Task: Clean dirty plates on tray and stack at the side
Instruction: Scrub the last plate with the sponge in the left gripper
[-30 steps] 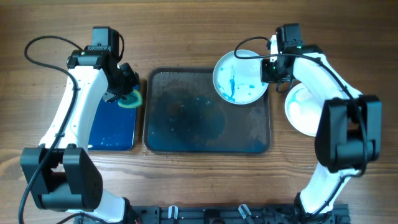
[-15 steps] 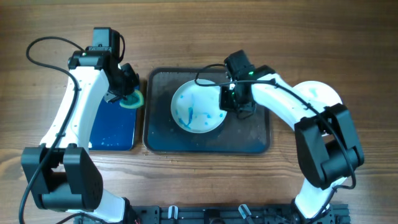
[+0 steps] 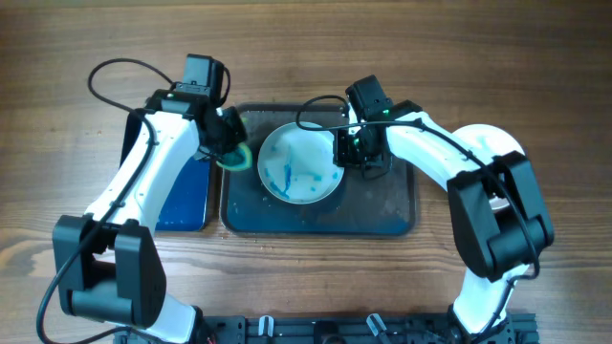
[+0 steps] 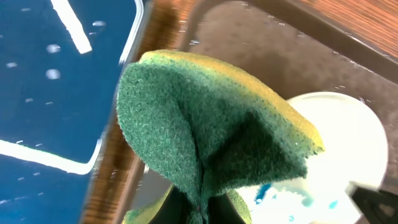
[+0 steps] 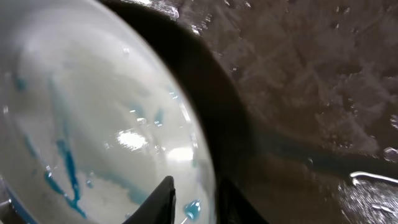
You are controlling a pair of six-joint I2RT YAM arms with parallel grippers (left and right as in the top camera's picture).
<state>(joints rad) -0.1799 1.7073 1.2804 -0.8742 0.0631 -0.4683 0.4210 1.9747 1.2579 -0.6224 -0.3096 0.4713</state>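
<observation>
A white plate [image 3: 301,164] smeared with blue stains lies in the large dark grey tray [image 3: 382,205]. My right gripper [image 3: 350,158] is closing on the plate's right rim; in the right wrist view one finger lies over the plate [image 5: 93,124] and one outside its rim, with the gripper [image 5: 198,200] at the bottom edge. My left gripper [image 3: 229,143] is shut on a folded green and yellow sponge [image 3: 236,156], held at the plate's left edge. In the left wrist view the sponge [image 4: 211,130] fills the middle and the plate [image 4: 339,155] lies beyond it. Another white plate [image 3: 499,143] lies right of the tray, mostly hidden by my right arm.
A smaller black-rimmed tray with a wet blue inside [image 3: 182,191] lies left of the grey tray, also shown in the left wrist view [image 4: 50,81]. The grey tray's floor [image 5: 311,93] is wet and streaked. Cables loop over my arms.
My right gripper carried the stained plate from the tray's far right corner to its middle and is closing on it again there. My left arm swung right with the sponge, from the blue tray to the plate's left edge.
</observation>
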